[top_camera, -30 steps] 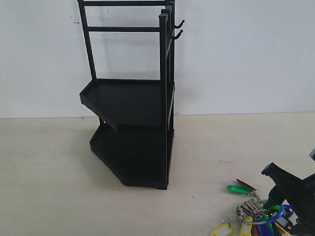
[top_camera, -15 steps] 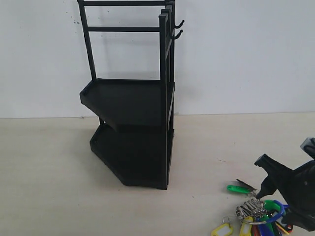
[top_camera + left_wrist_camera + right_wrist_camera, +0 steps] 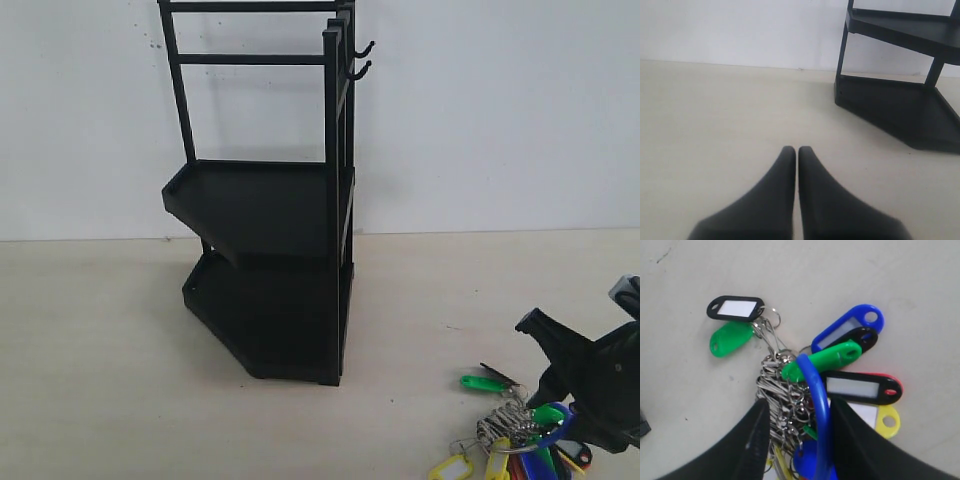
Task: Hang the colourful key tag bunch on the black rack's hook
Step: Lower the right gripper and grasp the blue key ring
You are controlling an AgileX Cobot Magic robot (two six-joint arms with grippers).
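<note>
Key bunch (image 3: 840, 355) between right gripper (image 3: 799, 412) jaws (blue ring (image 3: 818, 390))

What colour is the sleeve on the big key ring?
Blue; the sleeve shows best in the right wrist view.

Right wrist view: the blue ring (image 3: 819, 405) of the colourful key tag bunch (image 3: 790, 375) dives between the fingers of the right gripper (image 3: 800, 407) and off the edge. Whether the pads touch it, can't tell. Exterior view: that gripper covers the bunch's right side, the bottom edge clips the lower tags, and the black rack (image 3: 270, 210) loses its top out of frame.
</note>
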